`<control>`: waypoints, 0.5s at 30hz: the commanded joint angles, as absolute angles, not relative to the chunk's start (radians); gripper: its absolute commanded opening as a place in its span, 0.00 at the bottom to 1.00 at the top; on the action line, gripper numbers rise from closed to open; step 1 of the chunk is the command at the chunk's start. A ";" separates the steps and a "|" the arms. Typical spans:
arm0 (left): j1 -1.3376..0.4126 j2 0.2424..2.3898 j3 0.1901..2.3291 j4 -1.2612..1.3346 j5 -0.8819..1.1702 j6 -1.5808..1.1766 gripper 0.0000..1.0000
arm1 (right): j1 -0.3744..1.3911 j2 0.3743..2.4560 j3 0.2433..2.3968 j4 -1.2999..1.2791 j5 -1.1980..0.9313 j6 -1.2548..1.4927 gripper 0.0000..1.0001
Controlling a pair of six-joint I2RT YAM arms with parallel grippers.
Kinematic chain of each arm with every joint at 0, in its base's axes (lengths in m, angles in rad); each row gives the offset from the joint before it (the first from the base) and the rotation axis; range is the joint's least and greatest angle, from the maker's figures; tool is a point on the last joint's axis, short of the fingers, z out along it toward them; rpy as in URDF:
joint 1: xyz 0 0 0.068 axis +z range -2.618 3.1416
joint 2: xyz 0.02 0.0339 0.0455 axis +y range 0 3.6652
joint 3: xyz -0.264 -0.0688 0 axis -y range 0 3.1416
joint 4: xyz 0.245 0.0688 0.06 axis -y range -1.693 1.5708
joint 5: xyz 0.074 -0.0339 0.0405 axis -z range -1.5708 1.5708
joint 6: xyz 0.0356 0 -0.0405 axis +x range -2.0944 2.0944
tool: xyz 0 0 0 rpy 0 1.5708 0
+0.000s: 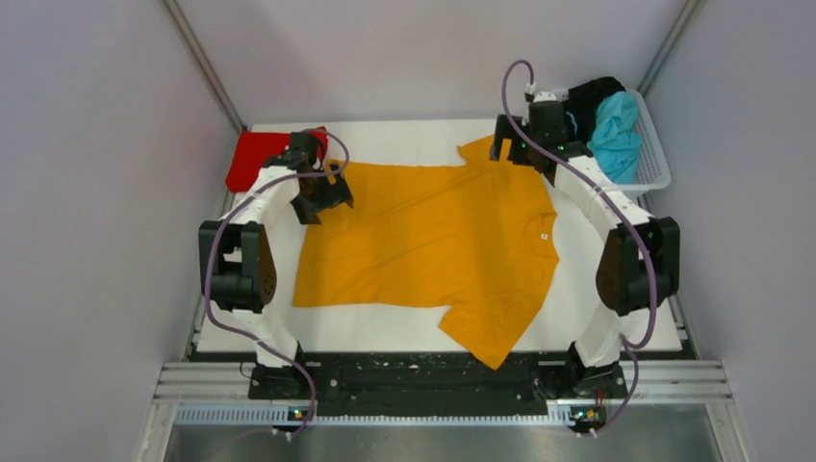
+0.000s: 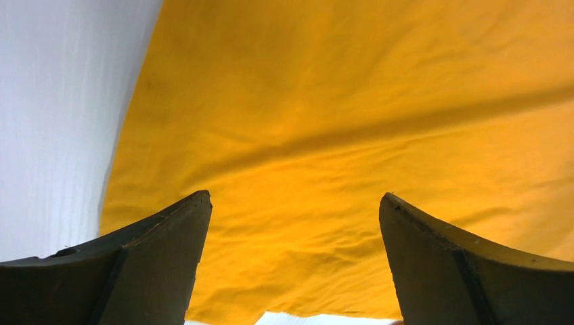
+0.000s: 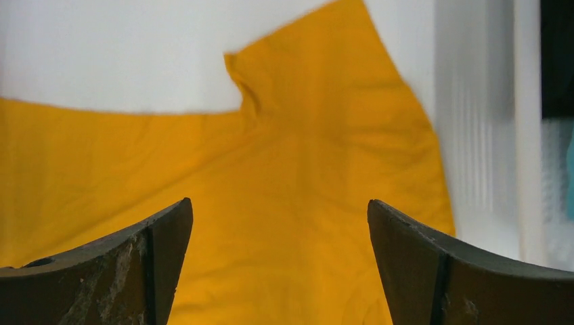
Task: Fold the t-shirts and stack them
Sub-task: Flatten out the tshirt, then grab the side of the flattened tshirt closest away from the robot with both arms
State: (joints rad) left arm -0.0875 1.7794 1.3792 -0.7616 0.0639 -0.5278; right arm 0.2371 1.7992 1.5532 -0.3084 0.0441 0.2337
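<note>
An orange-yellow t-shirt lies spread flat across the white table, collar to the right. My left gripper is open over its far left corner; in the left wrist view the cloth fills the space between the fingers. My right gripper is open over the far sleeve; the sleeve shows between its fingers. A folded red t-shirt lies at the far left. A turquoise t-shirt and a black t-shirt sit in the basket.
A white plastic basket stands at the far right corner. Grey walls close in the table on three sides. The white table shows bare along the near edge, before a black rail at the arms' bases.
</note>
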 commanded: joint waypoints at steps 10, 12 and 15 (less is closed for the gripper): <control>-0.116 2.067 1.668 -0.638 0.161 -0.543 0.99 | 0.240 1.768 1.236 -0.408 0.127 0.445 0.99; -0.116 2.110 1.696 -0.636 0.149 -0.550 0.99 | 0.234 1.816 1.255 -0.397 0.141 0.438 0.99; -0.115 2.157 1.732 -0.617 0.125 -0.558 0.99 | 0.212 1.890 1.296 -0.388 0.164 0.433 0.99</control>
State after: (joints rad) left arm -0.1169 2.1235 1.6604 -0.6556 0.1417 -0.5396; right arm 0.2367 1.8080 1.2255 -0.4347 0.1169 0.4225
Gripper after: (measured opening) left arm 0.986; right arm 0.986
